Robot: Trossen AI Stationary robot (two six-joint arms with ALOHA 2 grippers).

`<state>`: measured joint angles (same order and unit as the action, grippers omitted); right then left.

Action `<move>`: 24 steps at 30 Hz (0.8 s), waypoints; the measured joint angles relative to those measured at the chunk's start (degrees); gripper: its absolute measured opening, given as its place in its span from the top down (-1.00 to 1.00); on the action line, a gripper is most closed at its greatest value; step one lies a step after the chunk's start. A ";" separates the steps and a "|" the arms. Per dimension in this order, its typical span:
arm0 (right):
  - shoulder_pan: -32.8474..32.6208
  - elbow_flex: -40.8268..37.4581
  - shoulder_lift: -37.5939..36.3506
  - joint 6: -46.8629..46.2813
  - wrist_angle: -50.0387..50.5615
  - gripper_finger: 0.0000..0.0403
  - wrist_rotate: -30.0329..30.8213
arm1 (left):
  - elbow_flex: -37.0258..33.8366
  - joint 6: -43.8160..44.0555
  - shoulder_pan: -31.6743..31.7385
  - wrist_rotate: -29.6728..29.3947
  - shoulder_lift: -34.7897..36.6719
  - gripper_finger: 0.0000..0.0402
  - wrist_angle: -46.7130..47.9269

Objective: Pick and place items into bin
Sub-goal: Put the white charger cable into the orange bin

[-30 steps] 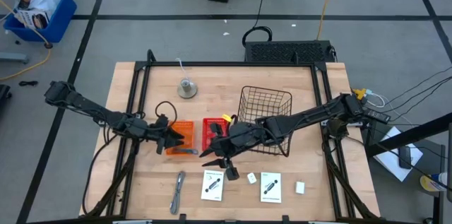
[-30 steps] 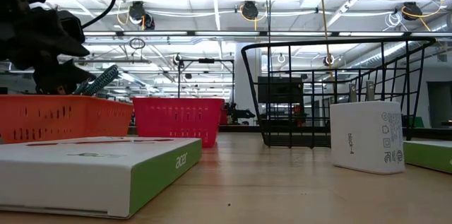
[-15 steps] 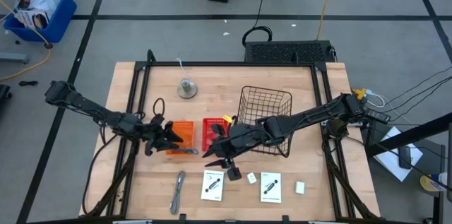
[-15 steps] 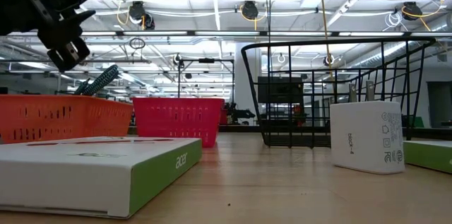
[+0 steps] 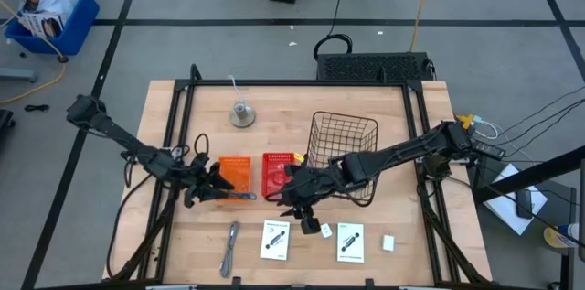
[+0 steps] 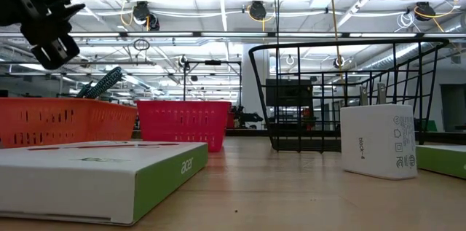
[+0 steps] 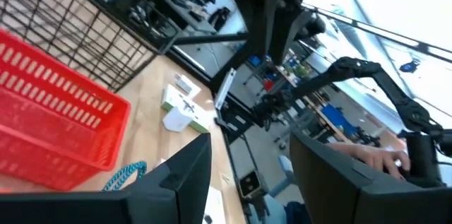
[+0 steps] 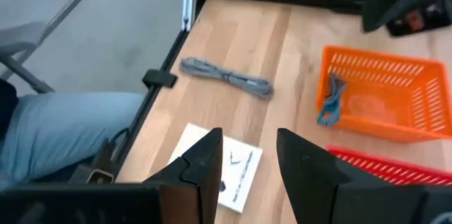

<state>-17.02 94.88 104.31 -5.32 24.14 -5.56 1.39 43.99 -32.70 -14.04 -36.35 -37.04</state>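
A: High view first, working from nine o'clock toward three. What is the left claw (image 5: 207, 186) doing?

B: It is hovering at the nine o'clock edge of the orange bin (image 5: 234, 177), fingers spread with nothing between them. The bundled teal cord (image 5: 239, 196) is lying over the bin's six o'clock rim, half in and half out, so I judge it is only partly placed.

A: Is anything waiting on the counter (image 5: 174, 235)?

B: The bundled grey cord (image 5: 230, 248) is lying near seven o'clock, well apart from both claws. Just past it toward three o'clock, the first white card (image 5: 274, 239) is lying flat.

A: And the right claw (image 5: 304, 212)?

B: It is hanging over the counter at the six o'clock side of the red bin (image 5: 278, 173), above the gap between that card and a tiny white block (image 5: 325, 230). The right wrist view shows its fingers (image 8: 201, 164) apart and empty. I judge it is lining up on one of those two things, since both are well beneath it.

A: What is farther toward three o'clock?

B: The second white card (image 5: 349, 241) and the other white block (image 5: 388, 243) are sitting untouched near five o'clock. The wire basket (image 5: 343, 155) is standing at the centre, with the right arm reaching across its six o'clock side. The round grey bell (image 5: 242, 113) is standing apart near eleven o'clock.
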 joint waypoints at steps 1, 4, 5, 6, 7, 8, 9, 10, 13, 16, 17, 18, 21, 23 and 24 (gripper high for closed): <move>-0.19 -0.86 -0.01 -0.12 -0.51 0.37 -0.04 | 0.57 -0.27 -1.14 -1.09 -0.48 0.03 0.02; -0.45 -3.30 0.09 -1.14 -1.58 0.37 -0.28 | 2.98 -2.01 -4.33 -4.46 -3.41 0.03 -0.07; -0.51 -4.21 0.08 -1.60 -2.66 0.37 -0.42 | 4.05 -2.84 -5.27 -5.53 -4.72 0.03 -0.09; -0.62 -5.25 0.04 -2.03 -3.98 0.37 -0.42 | 5.18 -3.46 -6.17 -6.33 -6.19 0.03 -0.07; -0.79 -6.23 0.04 -2.44 -5.15 0.37 -0.42 | 6.51 -4.17 -7.03 -7.16 -8.07 0.03 -0.01; -1.03 -7.00 0.05 -2.76 -5.86 0.37 -0.41 | 7.91 -5.07 -7.75 -8.15 -9.98 0.03 0.01; -1.39 -7.47 0.09 -2.92 -6.20 0.37 -0.38 | 9.44 -6.29 -8.41 -9.02 -12.04 0.03 -0.02; -1.80 -7.70 0.11 -2.96 -6.57 0.37 -0.33 | 10.95 -7.34 -9.04 -9.78 -14.10 0.03 -0.04; -3.20 -8.08 0.01 -2.86 -8.08 0.37 -0.31 | 15.49 -10.99 -10.28 -11.14 -20.23 0.03 0.00; -5.10 -8.27 -0.26 -2.52 -8.00 0.37 -0.27 | 19.76 -14.01 -11.29 -11.54 -25.51 0.03 2.97; -5.79 -8.29 -0.49 -2.29 -7.74 0.37 -0.24 | 20.96 -14.13 -11.40 -11.54 -27.01 0.03 4.56; -6.43 -8.29 -0.71 -2.10 -8.09 0.37 -0.20 | 22.01 -13.99 -11.44 -11.54 -28.48 0.03 5.94; -8.85 -8.27 -2.38 -1.89 -7.49 0.37 1.89 | 23.66 -13.88 -11.37 -11.57 -32.24 0.03 6.94; -10.66 -8.26 -3.19 -1.88 -7.32 0.37 5.52 | 24.11 -13.43 -11.19 -11.57 -34.02 0.03 6.85; -11.44 -8.27 -3.56 -1.82 -6.48 0.37 7.50 | 24.11 -12.51 -11.07 -11.42 -34.69 0.03 6.91</move>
<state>-28.46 86.61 100.75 -7.14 17.66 1.94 25.50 31.48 -43.78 -25.46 -71.04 -30.12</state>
